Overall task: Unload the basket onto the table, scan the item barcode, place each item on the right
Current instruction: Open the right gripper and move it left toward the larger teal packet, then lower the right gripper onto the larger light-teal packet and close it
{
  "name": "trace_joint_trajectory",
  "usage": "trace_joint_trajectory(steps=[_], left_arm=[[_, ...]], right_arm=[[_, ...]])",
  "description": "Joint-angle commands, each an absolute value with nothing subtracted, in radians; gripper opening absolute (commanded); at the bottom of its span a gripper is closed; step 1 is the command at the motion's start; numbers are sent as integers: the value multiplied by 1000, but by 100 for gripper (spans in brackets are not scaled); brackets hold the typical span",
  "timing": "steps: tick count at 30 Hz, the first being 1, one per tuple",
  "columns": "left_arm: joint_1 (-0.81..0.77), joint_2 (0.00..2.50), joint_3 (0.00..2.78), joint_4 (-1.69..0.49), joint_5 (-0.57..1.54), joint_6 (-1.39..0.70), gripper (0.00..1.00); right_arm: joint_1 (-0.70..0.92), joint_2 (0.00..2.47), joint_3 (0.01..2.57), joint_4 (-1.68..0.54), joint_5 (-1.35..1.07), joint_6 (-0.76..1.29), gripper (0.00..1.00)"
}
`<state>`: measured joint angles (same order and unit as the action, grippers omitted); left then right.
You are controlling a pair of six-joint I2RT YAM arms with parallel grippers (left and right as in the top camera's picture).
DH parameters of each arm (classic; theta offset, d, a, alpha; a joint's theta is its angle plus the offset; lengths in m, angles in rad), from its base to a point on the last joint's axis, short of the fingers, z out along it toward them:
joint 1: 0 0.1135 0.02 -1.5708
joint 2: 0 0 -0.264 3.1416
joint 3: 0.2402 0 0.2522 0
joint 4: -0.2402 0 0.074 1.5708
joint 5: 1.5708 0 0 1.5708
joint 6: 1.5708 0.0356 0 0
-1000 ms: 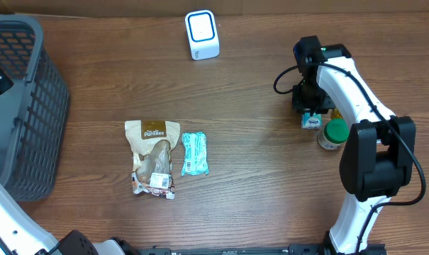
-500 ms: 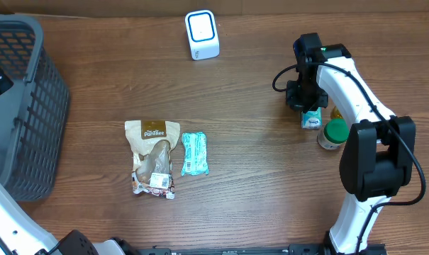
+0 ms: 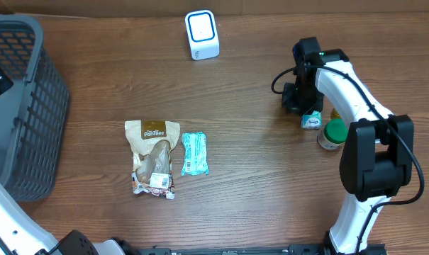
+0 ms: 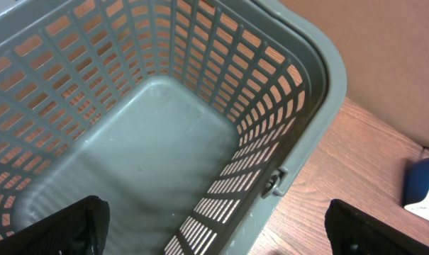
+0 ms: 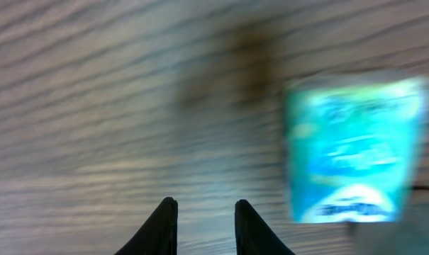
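Grey basket [image 3: 31, 113], scanner [image 3: 201, 35], pouch [image 3: 153, 157], teal packet [image 3: 194, 154], carton [image 3: 312, 121], jar [image 3: 333, 133]: one each.

The item is a small teal-and-white carton [image 3: 312, 121] on the right side of the wooden table [image 3: 257, 184], its print blurred in the wrist view. The barcode scanner [image 3: 201, 35], a white box with a blue-ringed face, stands at the far edge, well apart from the carton.
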<state>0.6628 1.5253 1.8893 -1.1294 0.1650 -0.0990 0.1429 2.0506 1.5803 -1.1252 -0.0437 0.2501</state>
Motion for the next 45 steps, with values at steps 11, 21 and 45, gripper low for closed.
trace_joint_trajectory(steps=[11, 21, 45], left_arm=[[661, 1530, 1884, -1126, 176, -105, 100], [661, 1530, 1884, -1126, 176, -105, 100], [661, 1530, 1884, -1126, 176, -105, 100]], right_arm=[[417, 2037, 1523, -1051, -379, 223, 29], [720, 2037, 1523, -909, -73, 480, 34], [876, 2039, 1443, -783, 151, 633, 100]])
